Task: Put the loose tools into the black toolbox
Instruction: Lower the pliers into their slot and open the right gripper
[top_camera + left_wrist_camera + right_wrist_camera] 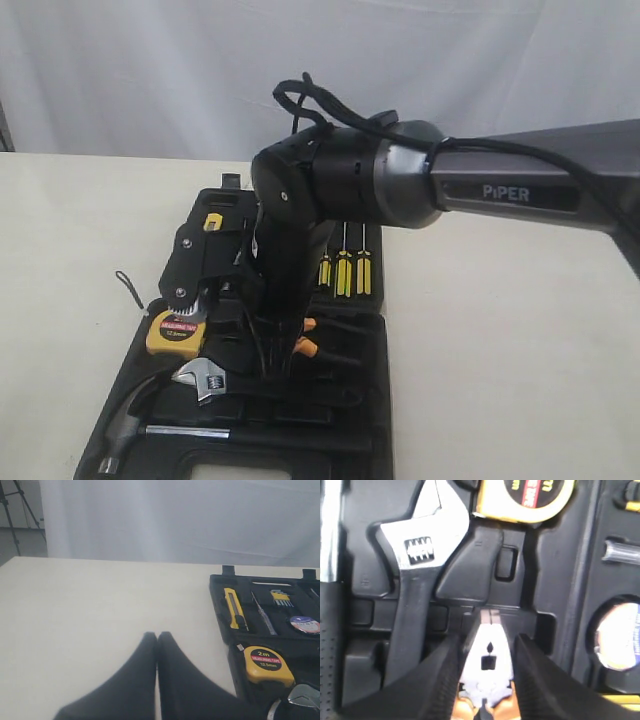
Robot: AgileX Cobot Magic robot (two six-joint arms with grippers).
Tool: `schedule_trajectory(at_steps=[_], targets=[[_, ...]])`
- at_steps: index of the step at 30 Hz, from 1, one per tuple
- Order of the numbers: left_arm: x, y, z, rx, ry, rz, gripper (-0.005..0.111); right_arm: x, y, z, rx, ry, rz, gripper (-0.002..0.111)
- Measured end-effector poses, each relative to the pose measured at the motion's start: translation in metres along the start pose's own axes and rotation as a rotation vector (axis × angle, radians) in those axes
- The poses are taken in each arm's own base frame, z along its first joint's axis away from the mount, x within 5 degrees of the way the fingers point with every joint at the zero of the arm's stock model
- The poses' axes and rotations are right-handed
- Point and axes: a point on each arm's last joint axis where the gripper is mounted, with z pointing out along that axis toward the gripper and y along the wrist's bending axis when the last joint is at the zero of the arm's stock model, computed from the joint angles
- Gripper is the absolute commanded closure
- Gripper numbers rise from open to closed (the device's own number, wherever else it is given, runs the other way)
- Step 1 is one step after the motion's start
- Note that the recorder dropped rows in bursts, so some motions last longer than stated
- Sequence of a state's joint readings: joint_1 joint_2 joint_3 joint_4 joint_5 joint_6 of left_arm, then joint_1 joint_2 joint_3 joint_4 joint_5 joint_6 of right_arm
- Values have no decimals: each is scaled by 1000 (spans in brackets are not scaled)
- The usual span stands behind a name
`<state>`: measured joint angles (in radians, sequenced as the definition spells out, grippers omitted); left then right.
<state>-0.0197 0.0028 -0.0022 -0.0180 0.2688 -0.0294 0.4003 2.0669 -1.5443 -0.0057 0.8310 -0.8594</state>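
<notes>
The black toolbox [375,330] lies open on the table. My right gripper [489,641] reaches down into its near half, shut on the silver head of the orange-handled pliers [488,665], whose nose points into a moulded slot. In the exterior view the pliers [306,347] show orange beside the right gripper [285,352]. The yellow tape measure [177,333], the utility knife [235,609] and the tape roll [305,624] sit in slots. My left gripper [157,635] is shut on nothing, over bare table beside the box.
A silver adjustable wrench [203,378] and a hammer [125,430] lie in the near half, close to the right gripper. Yellow-handled screwdrivers [345,272] and hex keys [281,598] fill the far half. A black cord [128,290] lies on the table left of the box.
</notes>
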Motion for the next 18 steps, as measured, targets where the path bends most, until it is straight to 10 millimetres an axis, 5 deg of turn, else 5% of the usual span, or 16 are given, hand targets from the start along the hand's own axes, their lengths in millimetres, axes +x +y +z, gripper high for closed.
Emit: schedule_trajectory(at_steps=[11,14,18], targets=[[0,0,0,0,0,0,107,-1,-2,12,16,-14,22,105],[0,0,0,0,0,0,107,-1,-2,13,16,-14,22,83],[0,0,0,0,0,0,107,-2,-2,13,15,-19,28,41]])
